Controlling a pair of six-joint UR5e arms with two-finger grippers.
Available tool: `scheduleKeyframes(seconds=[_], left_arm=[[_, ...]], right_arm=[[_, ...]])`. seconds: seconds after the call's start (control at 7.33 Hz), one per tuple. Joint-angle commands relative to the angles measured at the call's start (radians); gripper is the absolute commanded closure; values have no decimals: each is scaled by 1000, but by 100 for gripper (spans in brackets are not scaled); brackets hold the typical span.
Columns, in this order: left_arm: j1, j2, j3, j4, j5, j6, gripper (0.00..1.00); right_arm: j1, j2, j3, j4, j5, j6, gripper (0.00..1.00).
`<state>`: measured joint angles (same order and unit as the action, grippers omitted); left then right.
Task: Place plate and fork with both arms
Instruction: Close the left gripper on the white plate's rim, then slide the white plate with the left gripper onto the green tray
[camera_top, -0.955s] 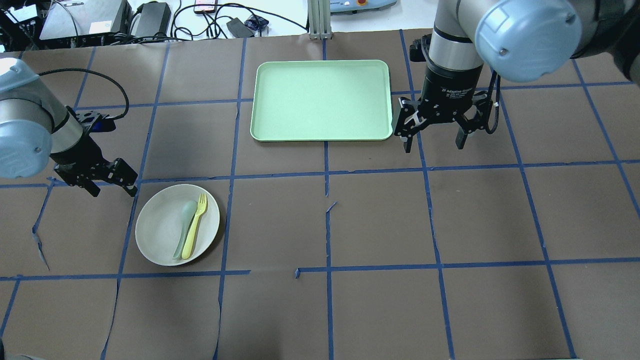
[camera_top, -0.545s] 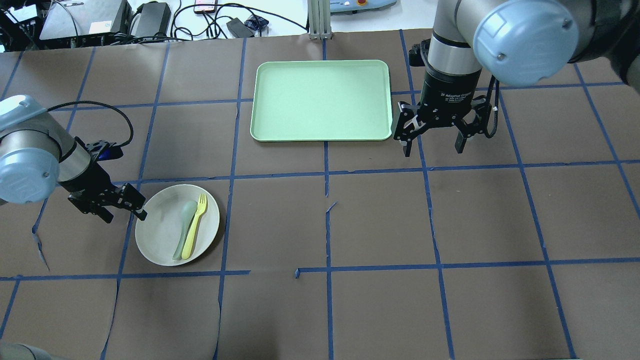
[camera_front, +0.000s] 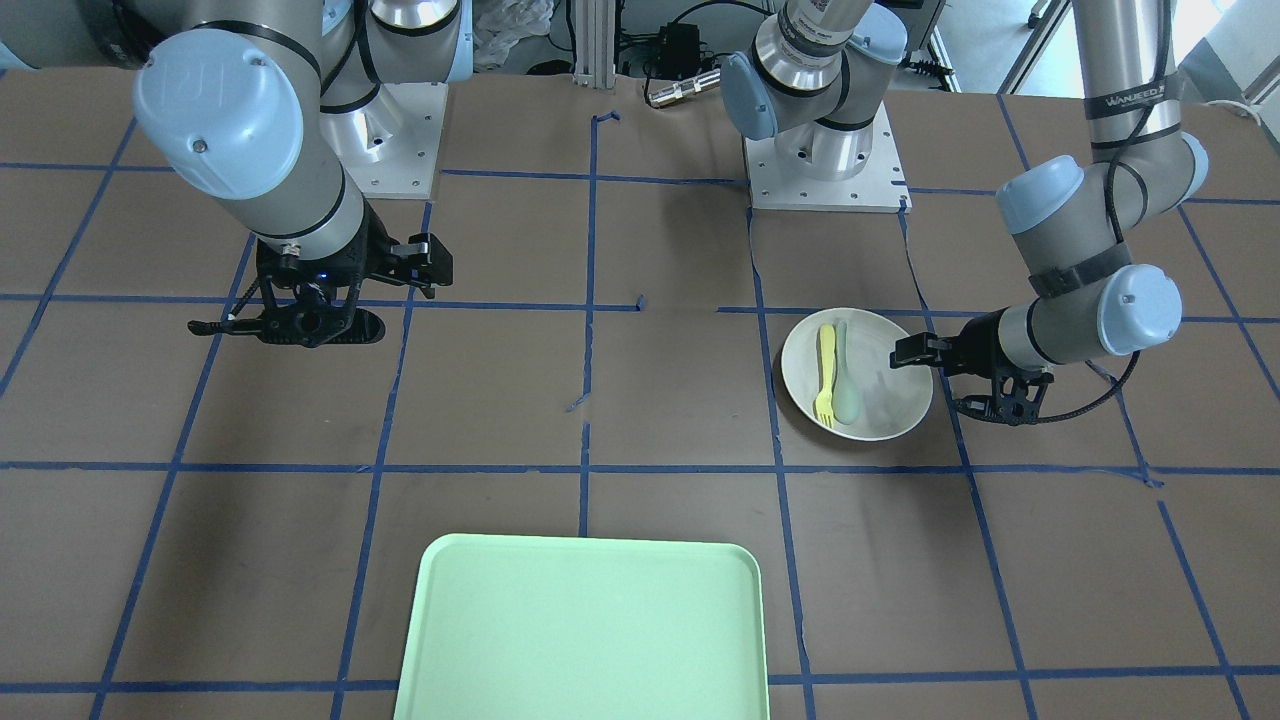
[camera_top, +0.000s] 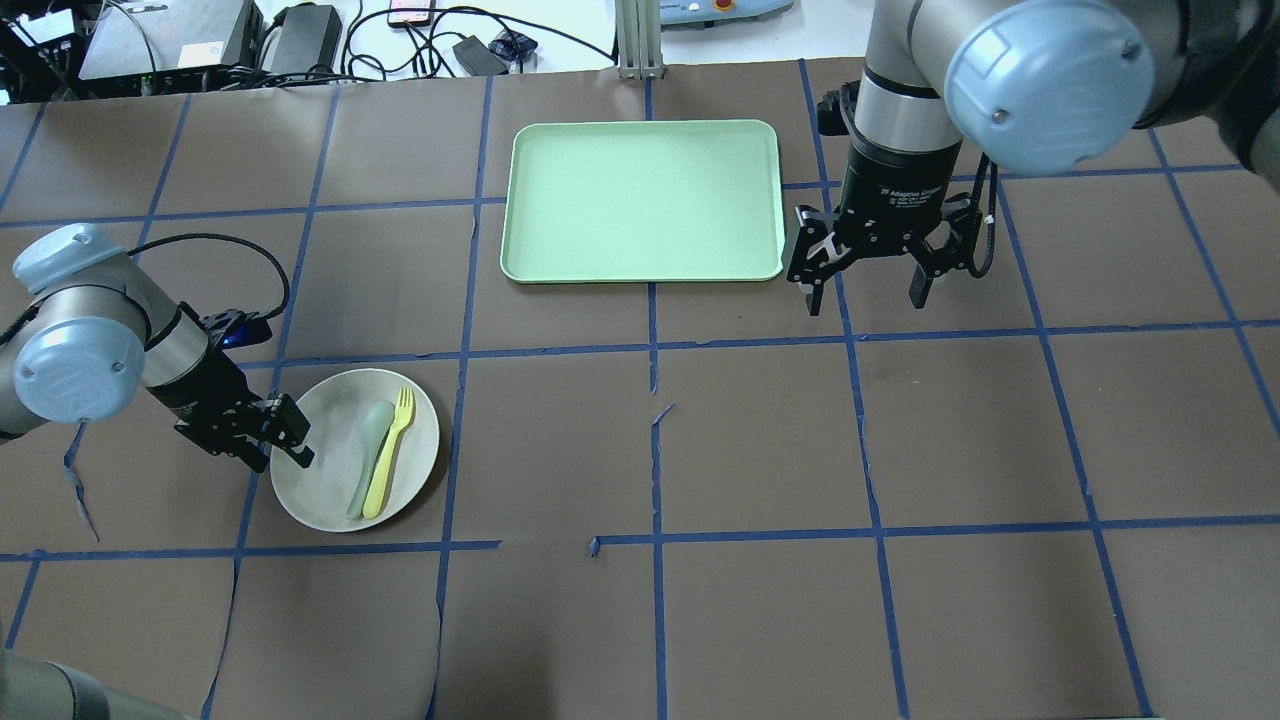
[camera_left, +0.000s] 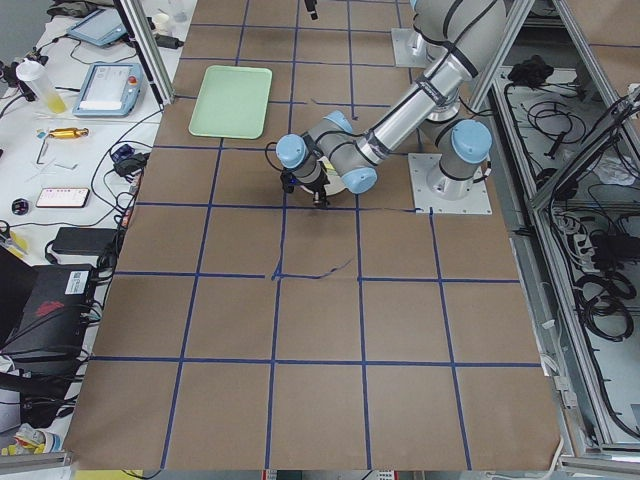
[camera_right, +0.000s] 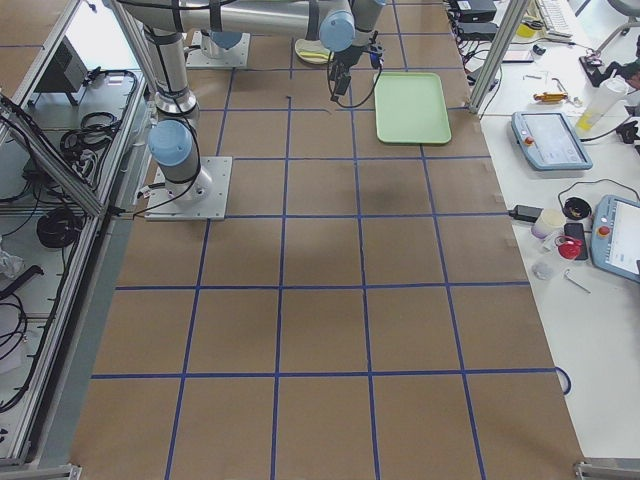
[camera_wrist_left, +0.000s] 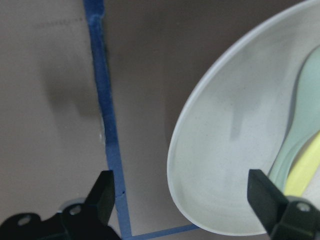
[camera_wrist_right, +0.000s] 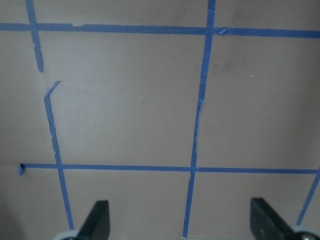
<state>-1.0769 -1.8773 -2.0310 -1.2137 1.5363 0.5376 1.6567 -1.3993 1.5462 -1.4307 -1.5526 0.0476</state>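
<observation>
The step in hand is judged to be the gripping of the plate (camera_top: 320, 485) at its rim by the left gripper (camera_top: 280, 462). The plate is lying on the table (camera_top: 760, 440) on the robot's left side, well apart from the tray (camera_top: 640, 200), and the fork (camera_top: 388, 455) is lying inside it, just beside a spoon (camera_top: 365, 465). The jaws of the left gripper are held apart, and nothing is clamped yet. In the left wrist view one finger is seen over the inside of the plate and the other over the table outside, so the rim is placed between them. To do the step well, the gripper should be lowered until the rim is properly between the pads, and only then closed. The inner finger should be kept away from the spoon, because both pieces of cutlery are lying loose and could be pushed. Whether the outer finger is already touching the table cannot be told. After closing, the plate should probably be lifted slowly and kept level, since a grip at one edge lets it tilt and the fork may slide off. The right gripper (camera_top: 866, 298) is held above the table just beside the tray's corner, with its jaws apart and empty.
</observation>
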Motion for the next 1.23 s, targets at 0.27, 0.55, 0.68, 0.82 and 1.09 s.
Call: scheduleKeyframes(seconds=[0.27, 0.55, 0.68, 0.82, 1.09], left_arm=[[-2, -25, 63, 8, -15, 11, 100], [0, -23, 167, -73, -92, 39, 100], [6, -25, 205, -113, -116, 42, 100], [12, -32, 222, -150, -140, 71, 100], [29, -39, 257, -153, -202, 102, 100]], right_arm=[[0, 0, 0, 1, 0, -2, 0], [0, -1, -1, 0, -3, -2, 0], [0, 0, -1, 1, -3, -2, 0], [0, -1, -3, 1, -1, 1, 0], [0, -3, -5, 1, -1, -2, 0]])
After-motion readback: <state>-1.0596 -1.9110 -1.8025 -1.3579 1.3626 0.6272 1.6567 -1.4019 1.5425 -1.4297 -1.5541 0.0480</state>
